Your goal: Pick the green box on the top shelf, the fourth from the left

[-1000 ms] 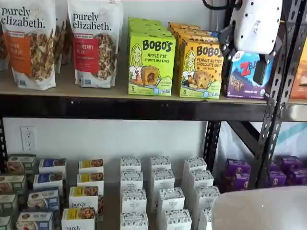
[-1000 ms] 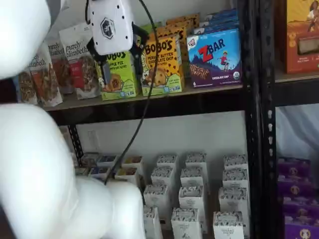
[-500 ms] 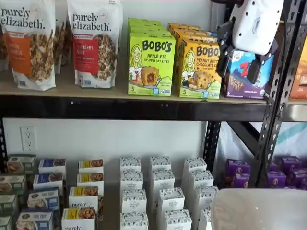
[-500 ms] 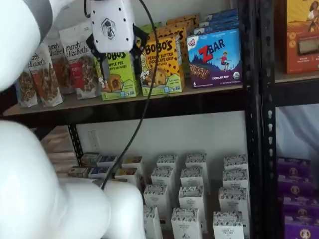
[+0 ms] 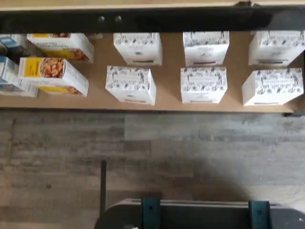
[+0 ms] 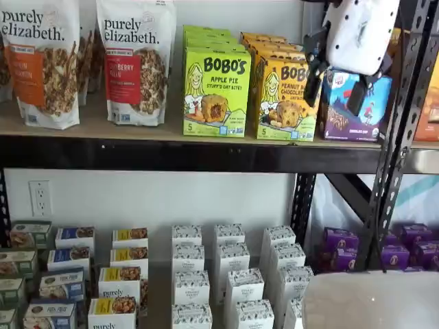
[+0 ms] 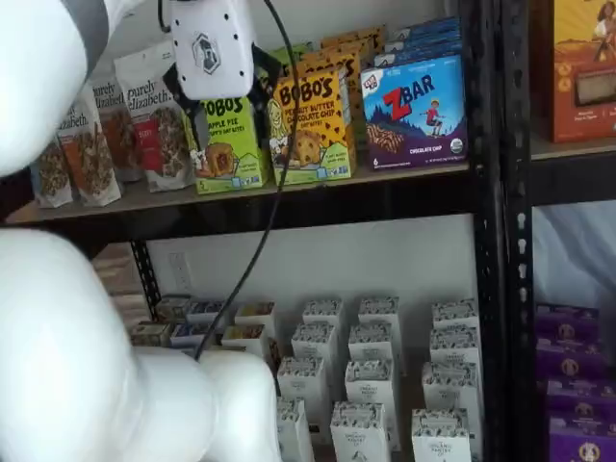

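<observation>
both shelf views show the green box [image 6: 217, 90] standing upright on the top shelf [image 6: 171, 154], untouched, with its front face squared to the shelf's front beam. the orange-yellow peanut butter box [image 6: 285, 98] stands just beside the green box, and beyond that one the blue zbar box [image 6: 357, 110] is seen; on the green box's other side a granola bag [image 6: 135, 62] is set.

nothing of the pick is judged done: the green box has not been reached, gripped or lifted. the approach is judged to be in hand, and the closing, the grasp and the withdrawal are all left.

the gripper [image 6: 336, 88] is seen in a shelf view hanging in front of the shelf, between the peanut butter box and the zbar box as that camera sees them; in a shelf view [image 7: 226, 111] it overlaps the green box's upper face. its depth from the green box cannot be told. a plain gap is seen between the two black fingers, so the jaws are held wide apart, and nothing is held or touched by them.

the wrist view gives only small cartons [image 5: 131, 84] on the lower level, with the green box not in it.
</observation>
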{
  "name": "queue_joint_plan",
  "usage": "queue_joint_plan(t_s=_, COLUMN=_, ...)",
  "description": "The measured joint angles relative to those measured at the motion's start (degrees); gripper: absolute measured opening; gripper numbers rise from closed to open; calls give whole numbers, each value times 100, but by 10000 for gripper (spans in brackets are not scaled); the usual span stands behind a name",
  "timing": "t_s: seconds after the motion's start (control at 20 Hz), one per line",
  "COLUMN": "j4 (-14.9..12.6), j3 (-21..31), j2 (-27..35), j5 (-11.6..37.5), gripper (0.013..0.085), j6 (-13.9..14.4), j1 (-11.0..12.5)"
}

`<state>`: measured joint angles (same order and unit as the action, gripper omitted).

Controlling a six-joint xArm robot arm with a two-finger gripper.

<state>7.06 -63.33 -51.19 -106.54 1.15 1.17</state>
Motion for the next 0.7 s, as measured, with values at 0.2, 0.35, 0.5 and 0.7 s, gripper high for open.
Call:
queue_joint_plan(t_s=0.2, j4=-142, j3=-60, j2=111, j5=224, gripper=850, j6=318, j1=-380)
queue_joint_plan(t_s=0.35, j4=-228, j3=-123, j2=238, j5=426, gripper=850, j6=513, j1=-611)
queue_joint_plan(t_s=0.5, j4=-378, j3=-166, j2=351, j5=690, gripper=850, j6=713, j1=-863)
queue_joint_plan(t_s=0.7, j4=-491, j3=-299, j2=583, j5=933, gripper=850, j6=972, j1=-1161)
